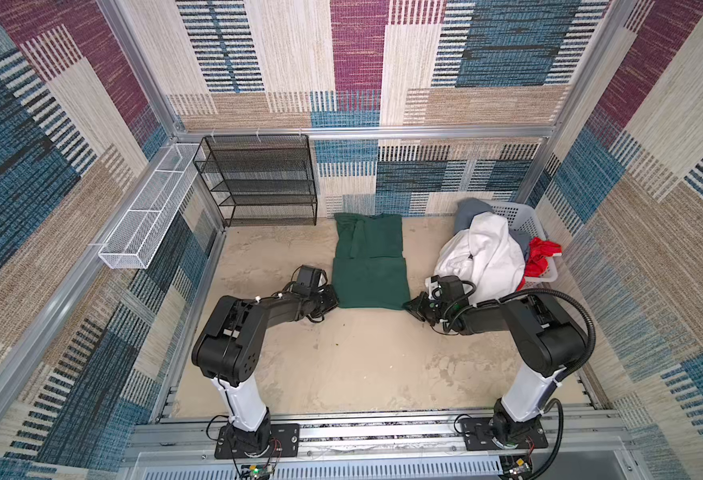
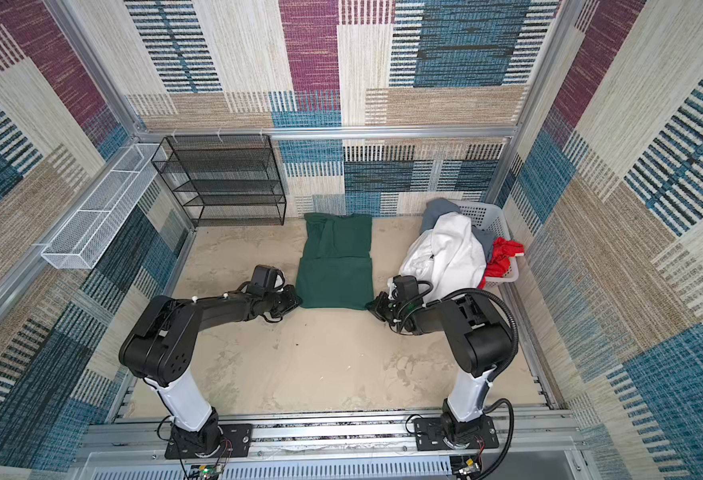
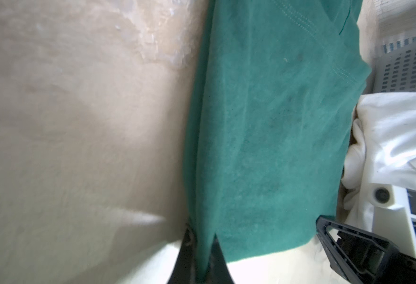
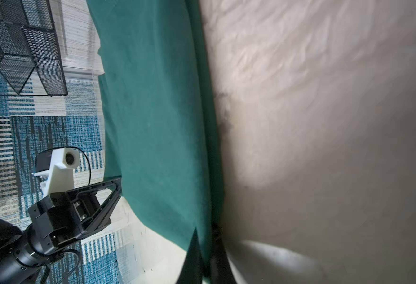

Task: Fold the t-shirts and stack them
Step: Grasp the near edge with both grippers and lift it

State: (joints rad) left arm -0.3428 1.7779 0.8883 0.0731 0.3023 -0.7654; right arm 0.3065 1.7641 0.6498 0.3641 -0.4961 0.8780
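Note:
A dark green t-shirt lies partly folded lengthwise on the beige table, its far end against the back wall. My left gripper is shut on the shirt's near left corner, with cloth pinched between its jaws. My right gripper is shut on the near right corner in the same way. A white t-shirt spills over the front of the basket, with a grey one behind it and a red one to its right.
The pale perforated basket stands at the back right, close behind my right arm. A black mesh shelf stands at the back left. A white wire tray hangs on the left wall. Bare table lies in front of the shirt.

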